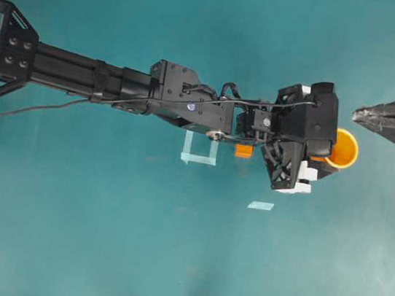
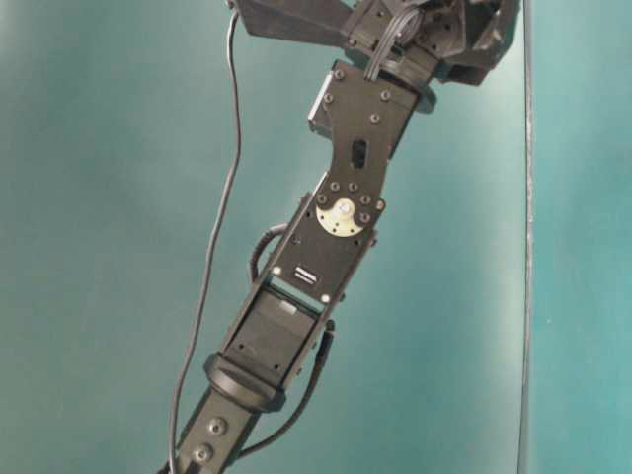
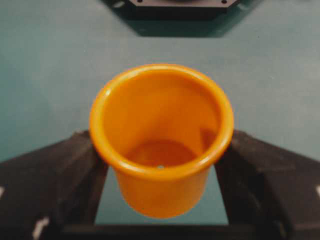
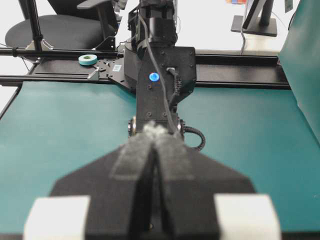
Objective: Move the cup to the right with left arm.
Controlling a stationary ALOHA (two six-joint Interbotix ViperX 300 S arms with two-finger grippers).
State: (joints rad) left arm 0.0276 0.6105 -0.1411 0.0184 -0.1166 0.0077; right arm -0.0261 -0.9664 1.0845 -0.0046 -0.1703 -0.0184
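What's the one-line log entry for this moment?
left gripper: around cup, contact unclear | cup: upright on table | right gripper: shut, parked

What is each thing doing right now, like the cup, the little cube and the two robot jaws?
cup: upright, empty, standing between the left jaws.
left gripper: jaws on either side of the cup; contact cannot be told.
right gripper: jaws shut, holding nothing, apart from the cup.
orange cube: lying on the table, partly under the left arm.
tape pieces: stuck flat on the table.

Overhead looks down; wrist views face opposite.
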